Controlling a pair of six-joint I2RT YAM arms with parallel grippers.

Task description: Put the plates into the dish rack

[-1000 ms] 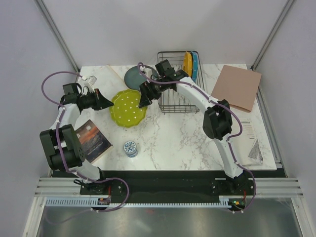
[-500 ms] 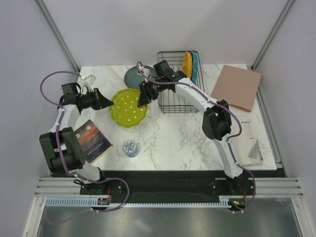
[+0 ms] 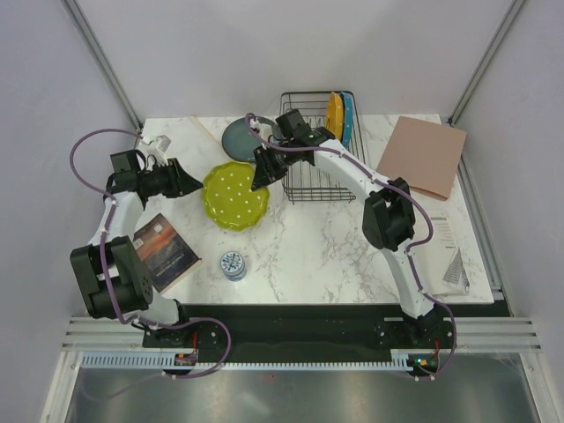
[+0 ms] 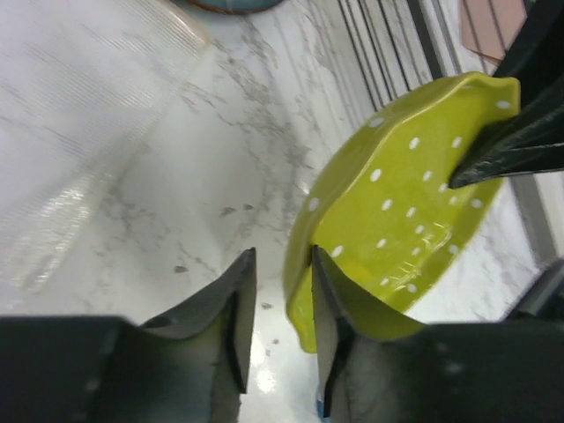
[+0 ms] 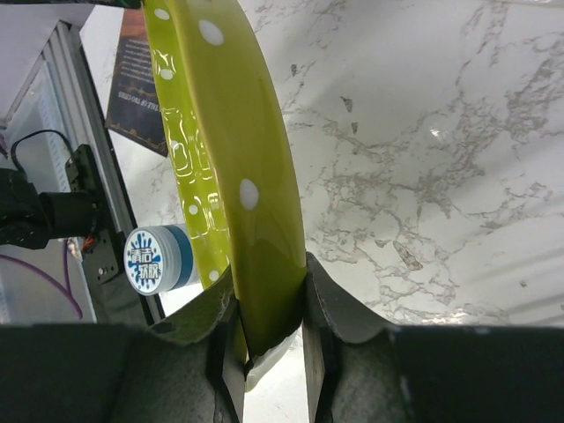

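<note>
**Marble counter: green plate pinched by the right hand**

The lime-green plate (image 3: 235, 194) is held up above the white marble counter's middle left, just left of the dish rack (image 3: 313, 167). The right hand (image 3: 261, 176) is clamped on the plate's far right rim, which the wrist view shows wedged between both fingers. The left hand (image 3: 196, 187) sits at the plate's left edge with its fingers parted, bare marble showing in the gap, gripping nothing. An orange plate (image 3: 335, 113) and a blue plate (image 3: 347, 119) stand upright at the rack's far right end. A dark plate (image 3: 242, 135) lies flat beyond the green one. A small tin (image 3: 233, 264) and a book (image 3: 163, 247) lie nearer.
</note>
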